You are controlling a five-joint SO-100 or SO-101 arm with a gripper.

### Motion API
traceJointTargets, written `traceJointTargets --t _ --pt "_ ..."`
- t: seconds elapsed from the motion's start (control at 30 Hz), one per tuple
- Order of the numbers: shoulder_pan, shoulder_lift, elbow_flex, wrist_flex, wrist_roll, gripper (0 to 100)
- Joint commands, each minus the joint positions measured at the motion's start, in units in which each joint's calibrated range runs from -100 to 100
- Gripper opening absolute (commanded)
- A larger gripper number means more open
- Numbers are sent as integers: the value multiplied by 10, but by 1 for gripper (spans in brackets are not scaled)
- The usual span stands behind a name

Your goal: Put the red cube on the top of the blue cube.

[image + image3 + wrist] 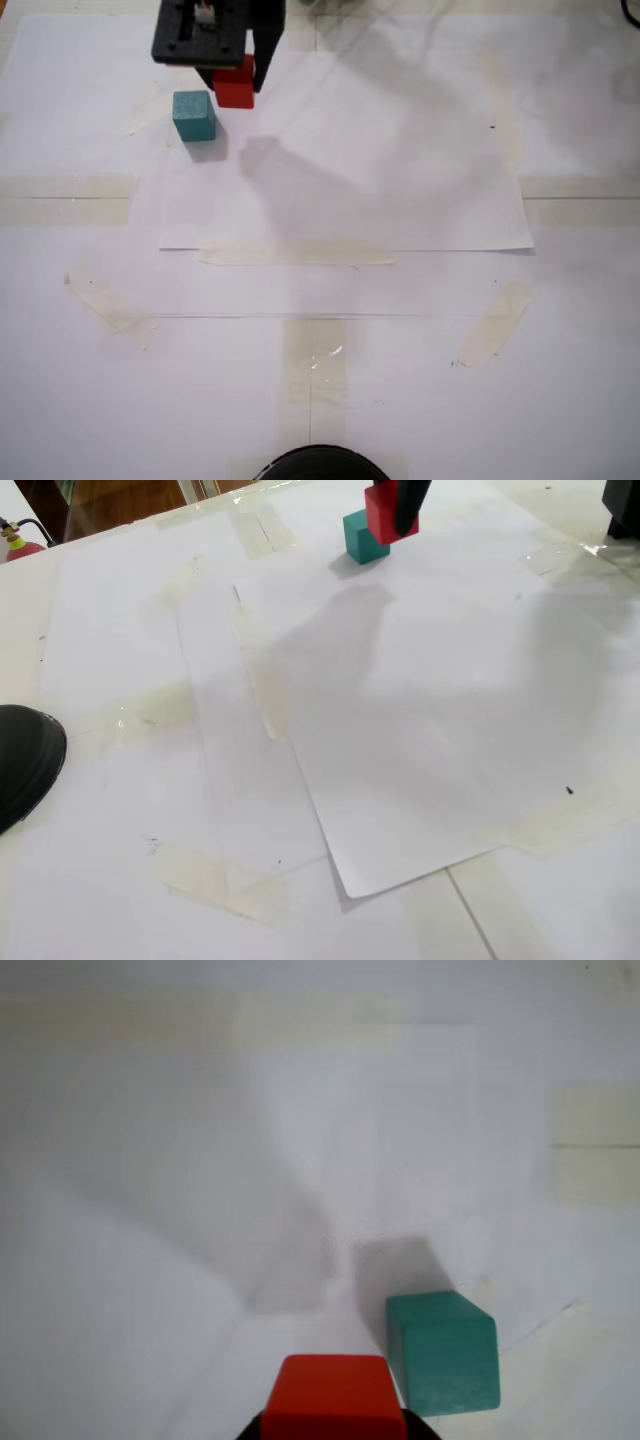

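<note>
A white sheet of paper (pixel 380 170) taped down with pale strips of tape (pixel 295 257) covered most of the table (pixel 90 400), and a dark rounded object (pixel 320 465) sat at the near edge in a fixed view. The gripper (pixel 238 82) was closed on the red cube (pixel 235 88), holding it above the paper. The blue cube (pixel 194 114) rested on the sheet just beside it, lower left in that view, with nothing between them.
</note>
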Motion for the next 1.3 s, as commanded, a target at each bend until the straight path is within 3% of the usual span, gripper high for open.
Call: traceJointTargets --t 0.0,0.47,1.27 --pt "19 -2 -64 8 9 7" --pt "47 77 -189 31 38 7" --pt "83 95 -186 19 73 7"
